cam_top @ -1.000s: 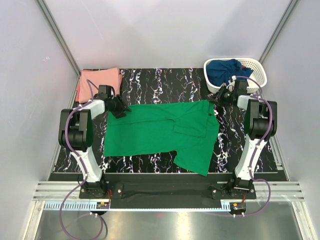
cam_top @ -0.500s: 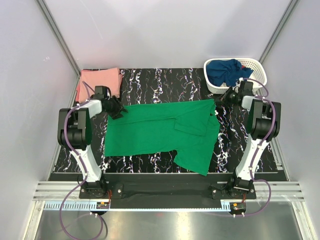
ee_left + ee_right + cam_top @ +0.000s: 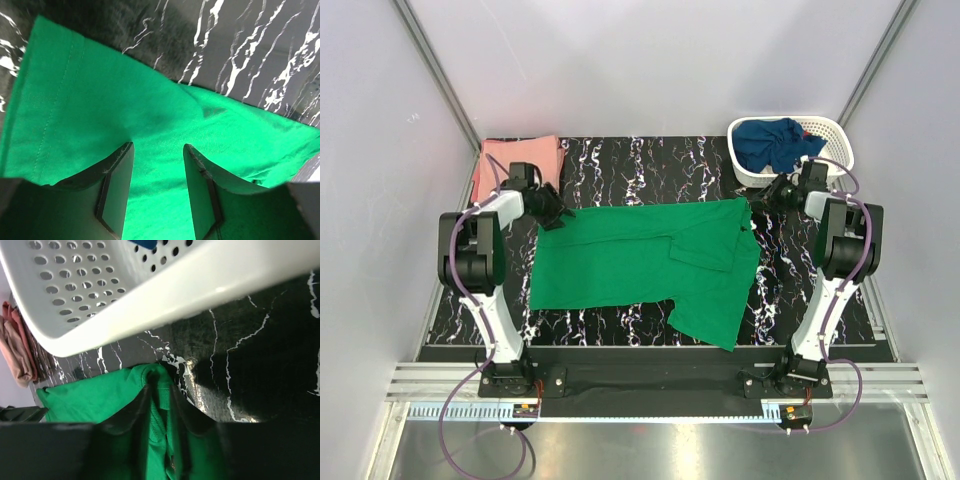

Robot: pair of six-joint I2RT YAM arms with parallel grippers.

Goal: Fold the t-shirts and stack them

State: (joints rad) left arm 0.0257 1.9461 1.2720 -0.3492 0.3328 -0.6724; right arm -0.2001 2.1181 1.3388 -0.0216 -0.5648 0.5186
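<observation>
1. The green t-shirt (image 3: 640, 260) lies spread across the middle of the desk (image 3: 620, 160), long side running from 9 to 3 o'clock. One flap reaches toward the arm bases at about 5 o'clock. A second layer is doubled over near its 3 o'clock end.
2. The cloth looks light, limp and thin. It would likely sag and crease wherever it is unsupported, and drag rather than slide on the marbled surface. Hems and corners are the sound places to pinch, since a hold in mid-panel would only bunch it.
3. The left end effector (image 3: 548, 212) sits at the shirt's 10 o'clock corner. In the wrist view its fingers stand apart with flat green fabric below the gap, so it is open and holds nothing.
4. The right end effector (image 3: 772, 196) sits at the shirt's 2 o'clock corner. Its wrist view shows the fingers drawn nearly together with a ridge of green cloth between them, so it appears to be slightly open, not pinching that edge. Blur leaves some doubt.
5. A matching pinch at each corner would let both arms lift the far edge evenly. An uneven pull risks skewing the fold.
6. Farther back, a folded salmon t-shirt (image 3: 518, 162) rests at the desk's 10 o'clock corner.
7. The navy t-shirt (image 3: 772, 142) is heaped in the white basket (image 3: 840, 158) at 2 o'clock, not yet folded.
</observation>
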